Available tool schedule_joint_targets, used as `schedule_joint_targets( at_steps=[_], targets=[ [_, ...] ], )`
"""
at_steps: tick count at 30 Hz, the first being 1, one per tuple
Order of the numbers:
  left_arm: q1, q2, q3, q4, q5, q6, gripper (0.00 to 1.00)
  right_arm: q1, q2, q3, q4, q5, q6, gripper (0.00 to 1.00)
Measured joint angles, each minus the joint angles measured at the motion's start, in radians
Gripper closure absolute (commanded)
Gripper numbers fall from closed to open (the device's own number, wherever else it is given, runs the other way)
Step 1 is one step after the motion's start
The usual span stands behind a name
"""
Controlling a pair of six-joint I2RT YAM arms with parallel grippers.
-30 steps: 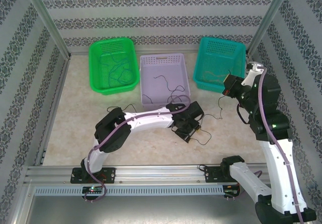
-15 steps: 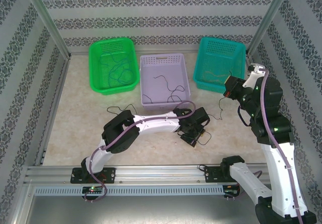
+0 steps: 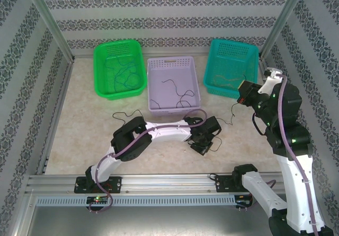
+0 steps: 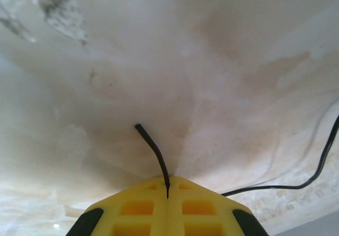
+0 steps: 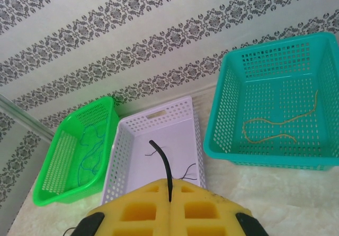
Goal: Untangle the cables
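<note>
Starting nearest, the left fingers [image 4: 153, 191] are seen closed on a black cable [image 4: 153, 151] low over the tabletop [image 4: 106, 87], the gripped stretch hidden between them. Higher up, the right fingers [image 5: 156, 193] are closed on a black end [image 5: 163, 164]; whether both belong to one wire cannot be told. Beyond, blue cables [image 5: 87, 156] lie in the green basket [image 5: 69, 124], thin black strands [image 3: 180, 95] in the lilac basket [image 3: 159, 66], and a tan cable [image 5: 275, 122] in the teal basket [image 5: 222, 114].

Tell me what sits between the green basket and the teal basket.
The lavender basket, holding thin black cables, sits between the green basket and the teal basket, seen in the top view.
</note>
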Motion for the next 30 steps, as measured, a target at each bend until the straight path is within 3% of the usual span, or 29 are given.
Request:
schedule_joint_targets(
  at_steps=[5, 17, 24, 30],
  targets=[
    [0.033, -0.153, -0.153, -0.051, -0.153, 0.0, 1.0, -0.019, 0.045, 0.05, -0.013, 0.051, -0.021, 1.0],
    [0.321, -0.972, -0.667, -0.319, -0.486, 0.0, 1.0, -0.106, 0.334, 0.284, 0.11, 0.151, -0.001, 1.0],
    [0.586, -1.247, -0.826, -0.459, -0.558, 0.005, 1.0, -0.183, 0.488, 0.39, 0.206, 0.115, 0.11, 1.0],
    [0.657, -1.352, -0.863, -0.519, -0.559, 0.009, 1.0, -0.216, 0.578, 0.456, 0.249, 0.073, 0.193, 1.0]
  ],
)
